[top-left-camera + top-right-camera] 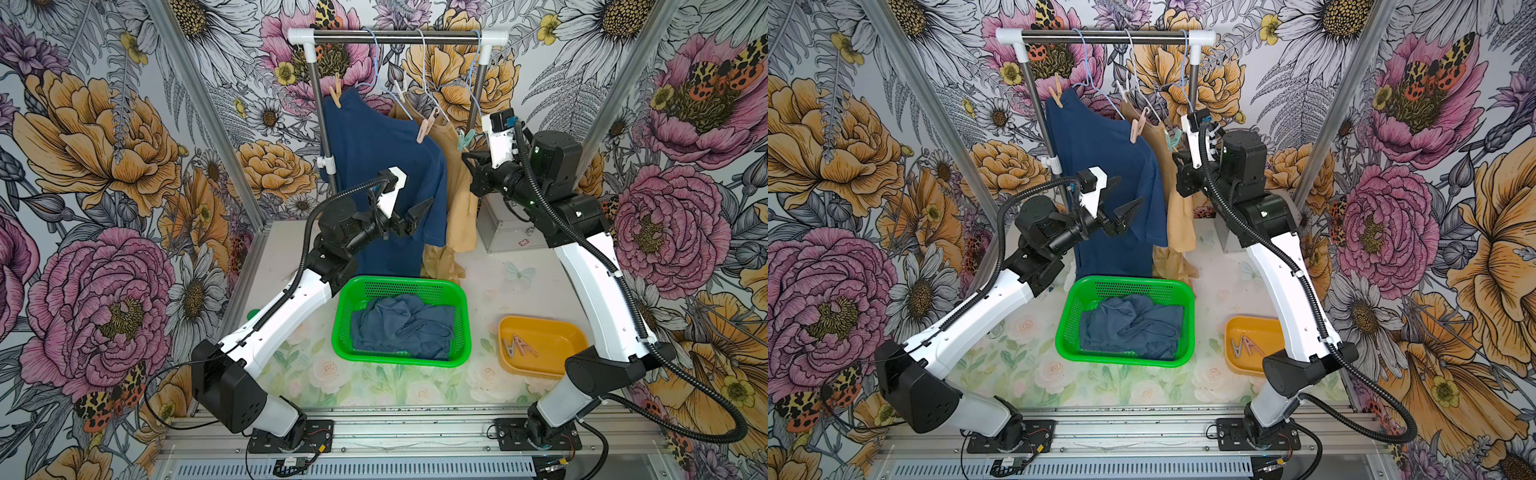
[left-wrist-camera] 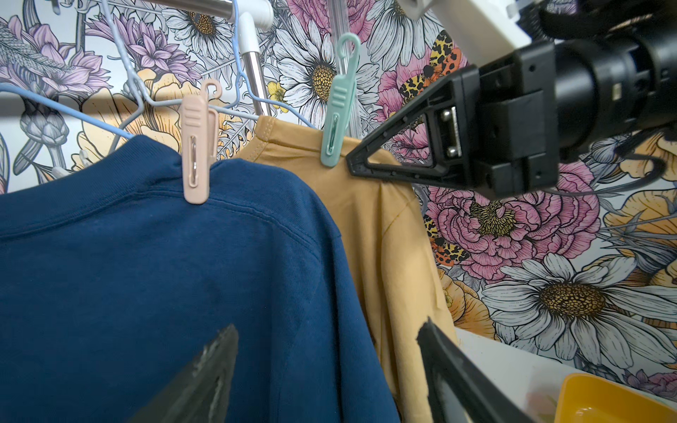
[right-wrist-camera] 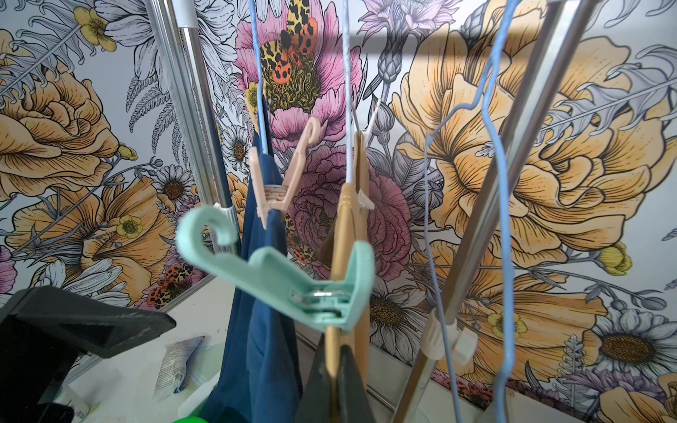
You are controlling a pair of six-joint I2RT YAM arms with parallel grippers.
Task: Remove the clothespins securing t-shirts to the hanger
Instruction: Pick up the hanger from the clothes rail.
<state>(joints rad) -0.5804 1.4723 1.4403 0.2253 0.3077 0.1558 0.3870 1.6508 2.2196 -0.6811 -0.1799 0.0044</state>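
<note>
1. Dark navy cloth t-shirt [image 1: 374, 145] and tan-mustard cloth t-shirt [image 1: 459, 199] hang side by side.
2. Left gripper [image 2: 328, 324]: spread wide, empty, facing the navy shirt.
3. Right gripper [image 2: 355, 164]: pressed together, pinching the tan shoulder just below the peg.
4. Mint green plastic clothespin [image 2: 335, 110]: clipped on the tan shoulder, long axis near upright, hook end up.

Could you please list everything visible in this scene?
rack: one, steel and white, at back
hangers: three, two blue, one white, on rack
navy t-shirt: one, on a blue hanger
tan t-shirt: one, on the white hanger
blue t-shirt: one, crumpled in basket
basket: one, green, mid-table
clipped clothespins: four, two peach, one white, one mint, on hanging shirts
loose clothespins: a few, pale, in tray
tray: one, yellow, by right arm
metal case: one, silver, behind right arm
left gripper: black fingers open, facing navy t-shirt
right gripper: black fingers shut on tan t-shirt under mint clothespin
</note>
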